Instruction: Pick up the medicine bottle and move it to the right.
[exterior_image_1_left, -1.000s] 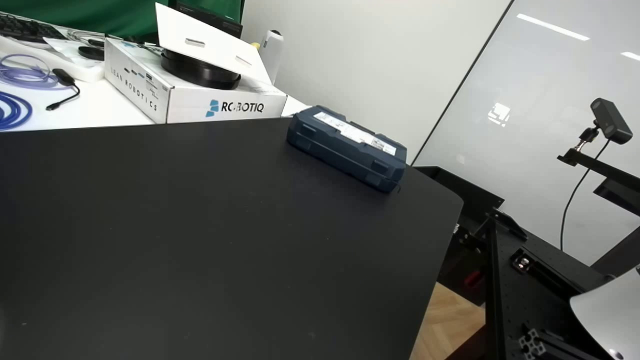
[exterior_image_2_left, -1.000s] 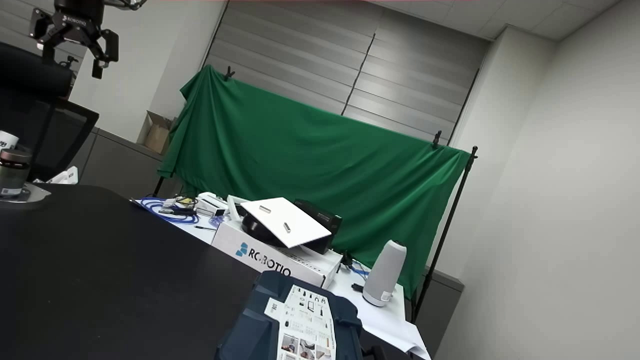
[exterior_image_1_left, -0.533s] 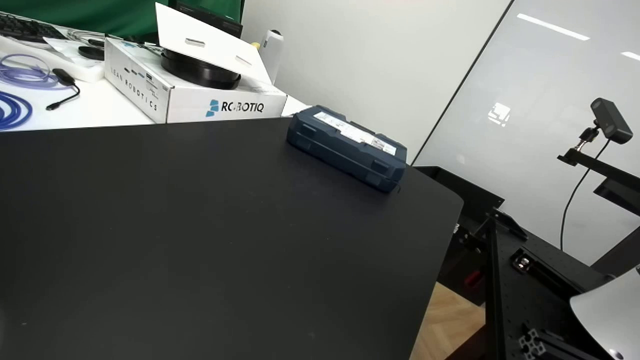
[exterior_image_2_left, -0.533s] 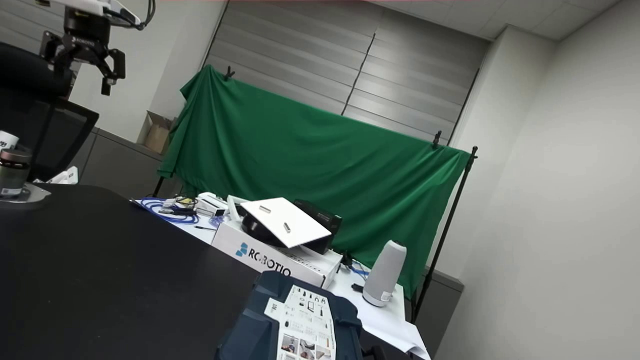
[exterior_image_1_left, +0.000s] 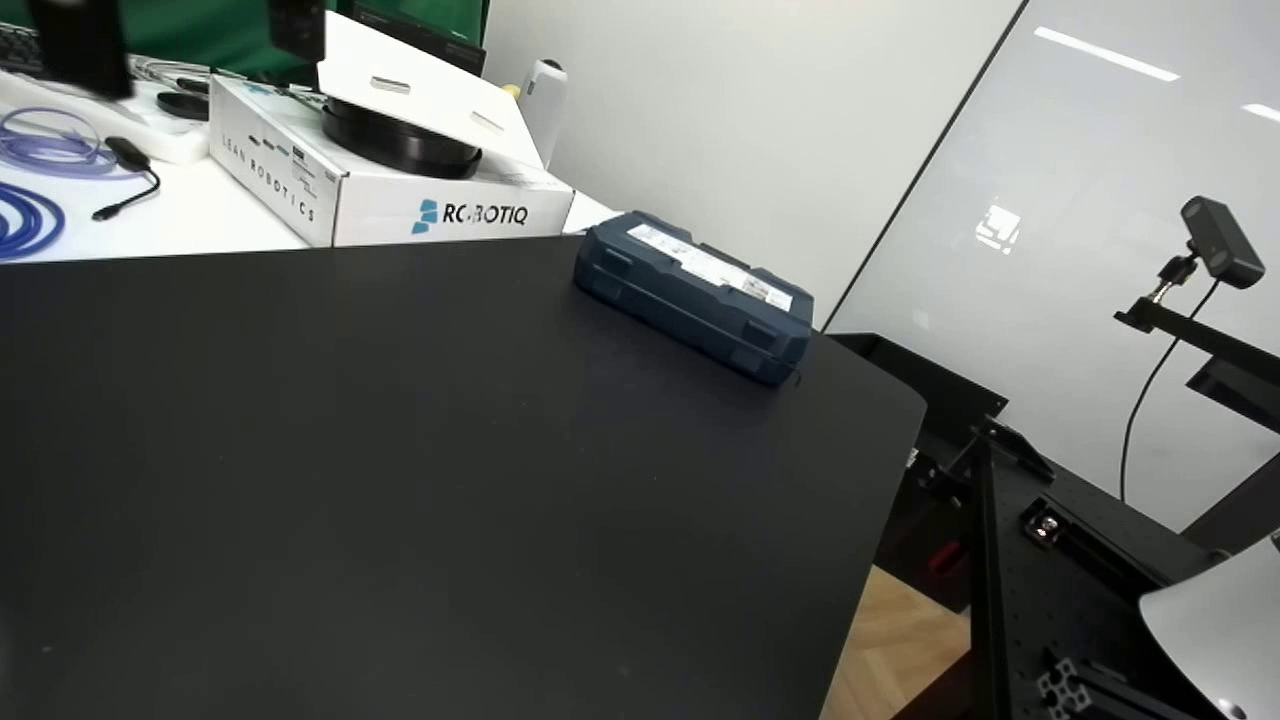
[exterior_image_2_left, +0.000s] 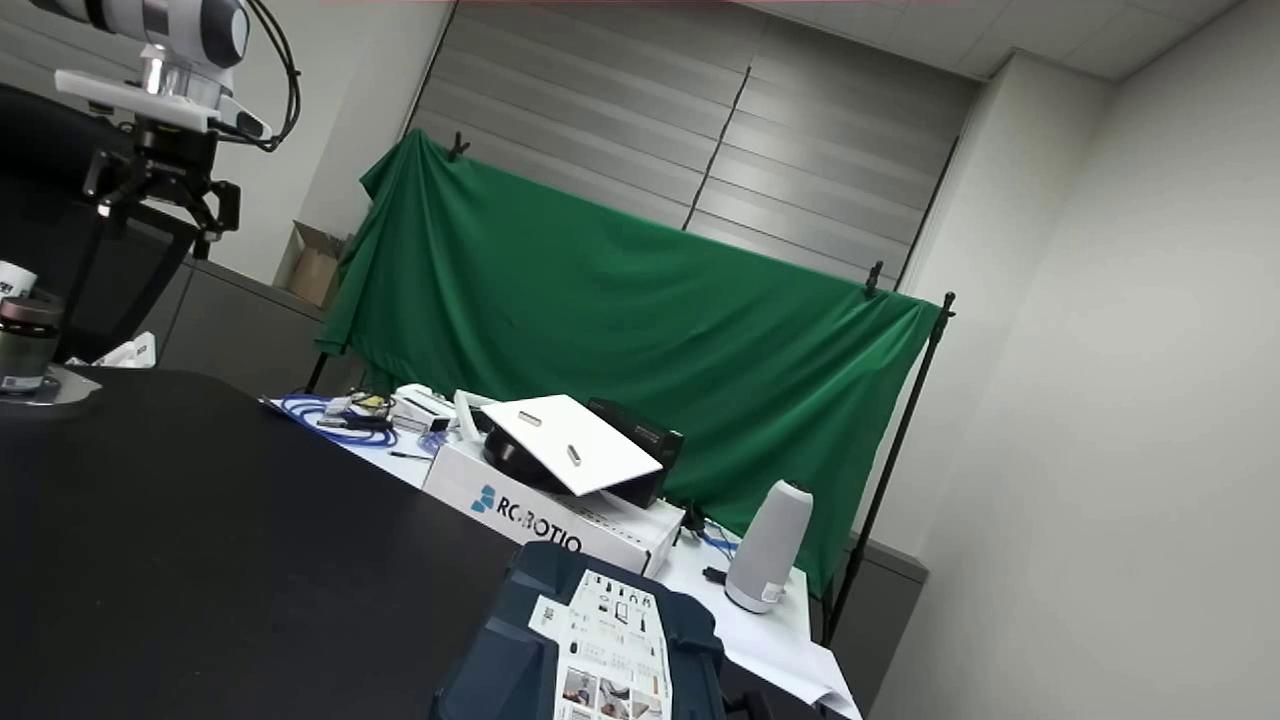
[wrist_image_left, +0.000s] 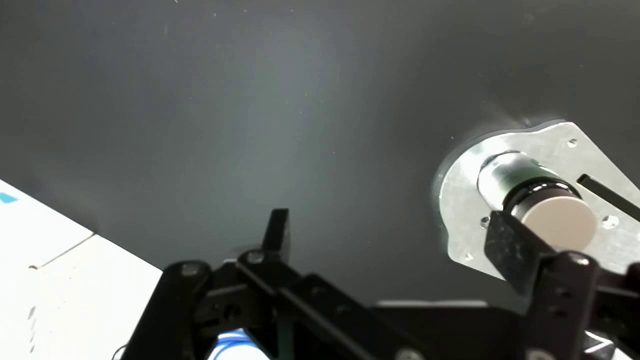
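Note:
The medicine bottle (exterior_image_2_left: 28, 345) stands upright at the left edge of an exterior view, with a brownish lid and a pale label low on its side. It stands on a flat metal plate (exterior_image_2_left: 78, 388) on the black table. In the wrist view the bottle's pale lid (wrist_image_left: 560, 223) shows from above on the plate (wrist_image_left: 462, 200), partly covered by the right-hand finger. My gripper (wrist_image_left: 390, 220) is open with nothing between its fingers. It hangs above the table, higher than the bottle, in both exterior views (exterior_image_2_left: 150, 235) (exterior_image_1_left: 205, 70). The bottle is out of view in an exterior view.
A dark blue case (exterior_image_1_left: 690, 295) lies on the black table (exterior_image_1_left: 400, 480) near its far right corner. A white Robotiq box (exterior_image_1_left: 450, 212) with a tilted white panel stands on a white table behind. A black chair (exterior_image_2_left: 60, 240) and a white object (exterior_image_2_left: 15, 280) are behind the bottle.
My gripper has come down, open, and its fingers now show at the top left of an exterior view. More of the arm is in view. The bottle and case have not moved.

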